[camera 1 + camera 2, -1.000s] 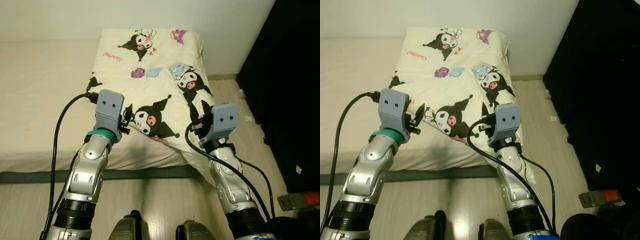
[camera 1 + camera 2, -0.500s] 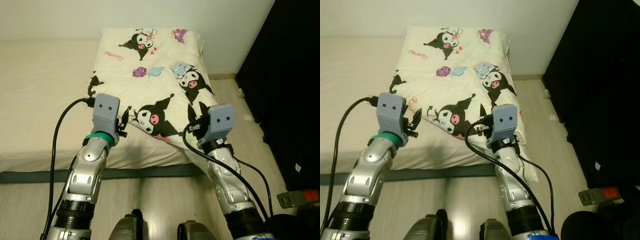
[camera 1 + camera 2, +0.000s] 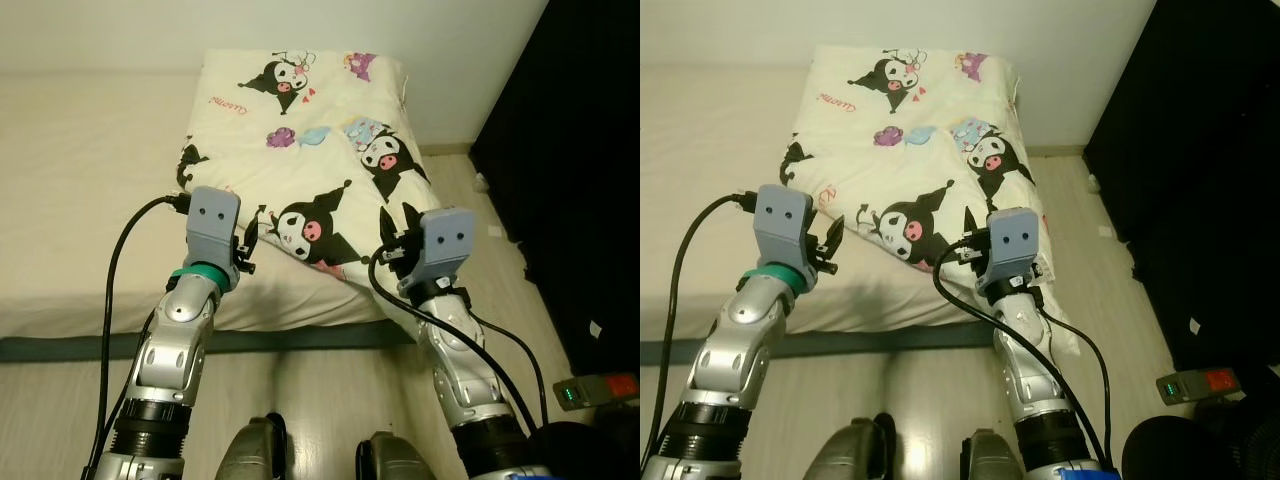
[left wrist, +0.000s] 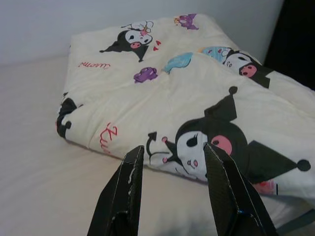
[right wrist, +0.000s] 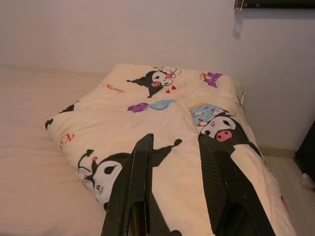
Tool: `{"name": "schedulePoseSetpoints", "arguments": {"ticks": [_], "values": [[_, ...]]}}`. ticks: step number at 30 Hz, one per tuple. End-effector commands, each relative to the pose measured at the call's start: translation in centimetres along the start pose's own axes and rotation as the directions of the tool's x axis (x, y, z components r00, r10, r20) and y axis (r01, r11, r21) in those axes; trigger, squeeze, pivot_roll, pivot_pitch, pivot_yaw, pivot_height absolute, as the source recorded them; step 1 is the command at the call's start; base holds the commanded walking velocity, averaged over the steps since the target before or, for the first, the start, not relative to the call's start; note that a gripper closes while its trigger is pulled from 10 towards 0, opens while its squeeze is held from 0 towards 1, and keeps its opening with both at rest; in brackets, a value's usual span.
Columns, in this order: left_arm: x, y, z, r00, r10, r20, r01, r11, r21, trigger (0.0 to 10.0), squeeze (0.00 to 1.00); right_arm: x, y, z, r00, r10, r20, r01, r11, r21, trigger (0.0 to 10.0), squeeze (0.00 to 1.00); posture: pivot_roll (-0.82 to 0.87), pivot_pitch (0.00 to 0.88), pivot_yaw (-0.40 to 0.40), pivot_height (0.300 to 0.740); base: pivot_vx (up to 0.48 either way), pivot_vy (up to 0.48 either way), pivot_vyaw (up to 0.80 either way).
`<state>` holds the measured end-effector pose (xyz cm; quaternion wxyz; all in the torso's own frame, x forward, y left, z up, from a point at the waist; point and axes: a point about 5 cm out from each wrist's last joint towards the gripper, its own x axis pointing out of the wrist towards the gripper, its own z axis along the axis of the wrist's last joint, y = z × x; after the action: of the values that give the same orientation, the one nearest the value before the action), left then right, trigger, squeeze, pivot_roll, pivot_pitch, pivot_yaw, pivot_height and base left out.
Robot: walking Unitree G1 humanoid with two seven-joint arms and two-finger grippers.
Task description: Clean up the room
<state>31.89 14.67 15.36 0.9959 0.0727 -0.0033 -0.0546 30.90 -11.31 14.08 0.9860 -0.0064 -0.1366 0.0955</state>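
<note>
Cream quilt [image 3: 300,150] printed with black-and-white cartoon characters, lying folded and rumpled on the right side of the bed [image 3: 80,200], reaching up to the wall, spilling its near right corner over the mattress edge toward the floor.

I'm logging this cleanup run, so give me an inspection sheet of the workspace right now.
Surface: cream-sheeted mattress on a pale wood floor.
Job's things: folded cream quilt with black cartoon characters at the mattress's right end, one corner hanging over the side.
Clutter: small device with a green light and orange patch on the floor, right.
Grippers: left gripper open, apart from the quilt; right gripper open above it.
Cables: black cables loop along both arms.
Surroundings: white wall; dark area on the right.
</note>
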Motion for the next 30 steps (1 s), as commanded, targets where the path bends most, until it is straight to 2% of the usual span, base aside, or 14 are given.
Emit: {"name": "schedulePoseSetpoints", "arguments": {"ticks": [1,30], "values": [[-0.24,-0.01,-0.95,0.999,0.000,-0.039,-0.001,1.000,-0.013,10.0,0.00,-0.37,-0.15,-0.49,1.000,-0.008,-0.024,0.008,1.000,0.002,10.0,0.00,-0.05,0.087,0.083,0.638,0.000,0.000,0.00],[-0.72,0.50,-1.11,0.999,0.021,-0.049,-0.021,1.000,-0.012,10.0,0.00,-0.45,-0.28,-0.26,1.000,-0.014,-0.019,0.014,0.999,0.032,10.0,0.00,-0.04,0.114,0.087,0.538,0.000,0.000,0.00]]}}
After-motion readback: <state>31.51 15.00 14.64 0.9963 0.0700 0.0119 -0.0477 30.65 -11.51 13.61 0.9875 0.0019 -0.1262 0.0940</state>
